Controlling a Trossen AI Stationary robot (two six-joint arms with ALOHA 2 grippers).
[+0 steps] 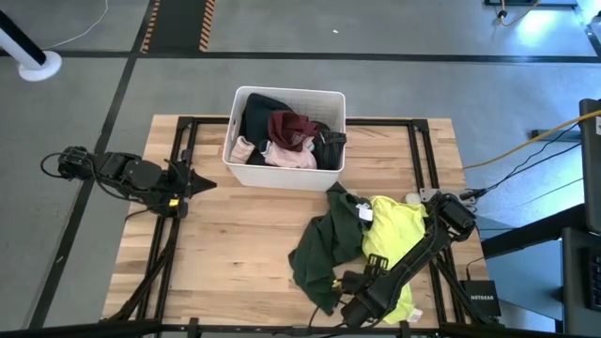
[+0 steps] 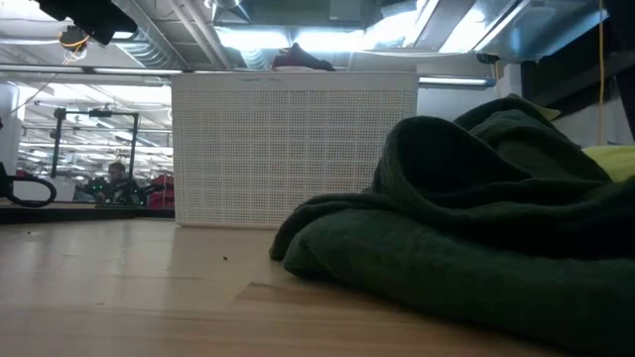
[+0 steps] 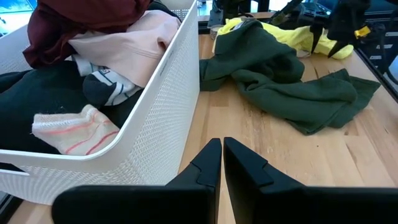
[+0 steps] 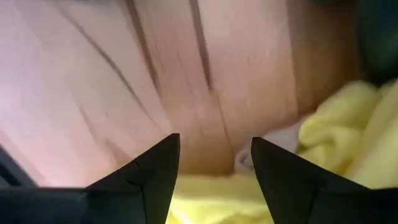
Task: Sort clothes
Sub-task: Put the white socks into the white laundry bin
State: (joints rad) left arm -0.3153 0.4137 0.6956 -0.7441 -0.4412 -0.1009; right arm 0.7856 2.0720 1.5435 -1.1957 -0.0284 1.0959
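Right hand [image 4: 214, 165], fingers apart, hovers over the neon yellow garment [image 1: 394, 235] beside the dark green garment [image 1: 324, 249] near the worktop's [image 1: 235, 235] front right. Left hand [image 3: 222, 163], fingers together, waits beside the white bin [image 1: 282, 174].

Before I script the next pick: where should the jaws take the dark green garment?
Probably at the raised, bunched fold of the dark green garment, coming from above. That hump stands clear of the wooden table, while the lower edges lie flat and offer little to pinch.
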